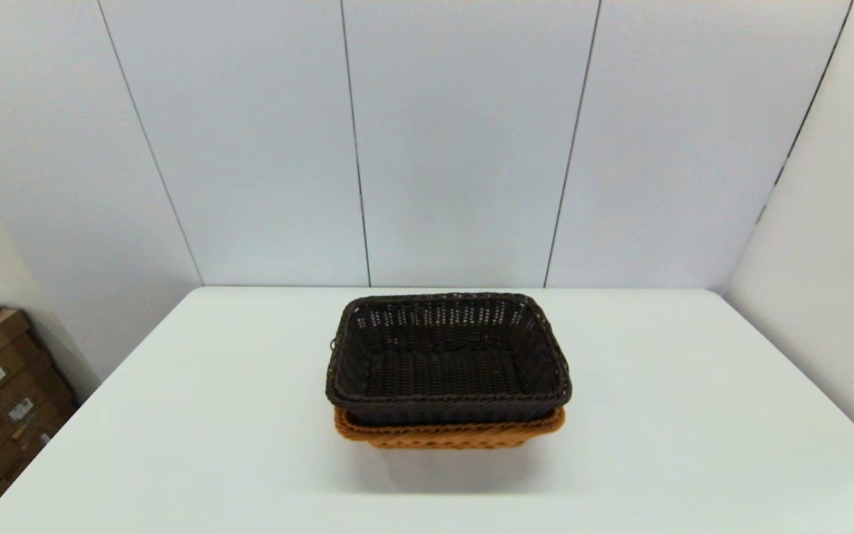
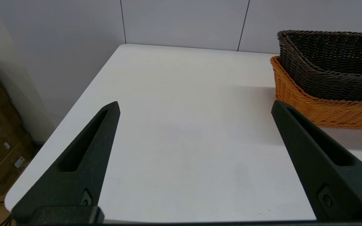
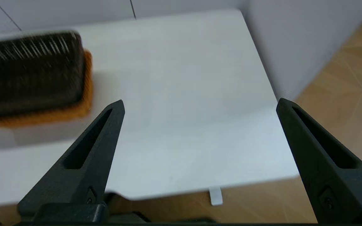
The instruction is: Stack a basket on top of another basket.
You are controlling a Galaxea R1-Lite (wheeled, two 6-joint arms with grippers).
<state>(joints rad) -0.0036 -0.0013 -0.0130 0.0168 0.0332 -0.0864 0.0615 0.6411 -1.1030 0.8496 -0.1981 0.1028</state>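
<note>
White table [image 1: 694,415] — bears the whole stack near its middle. Dark brown rectangular woven wicker basket [image 1: 448,357] — nested in the orange-tan rectangular woven wicker basket [image 1: 449,432], rims nearly aligned, sitting a little proud; stacking looks done. Both appear empty, though the lower one's inside is hidden. Left gripper [image 2: 195,108] — off the stack's left side, fingers wide apart, holding nothing. Right gripper [image 3: 200,105] — off its right side near the table edge, likewise spread, presumably clear of the work.

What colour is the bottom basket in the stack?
Orange-tan wicker bottom basket, under the dark brown basket; clearest in the left wrist view.
</note>
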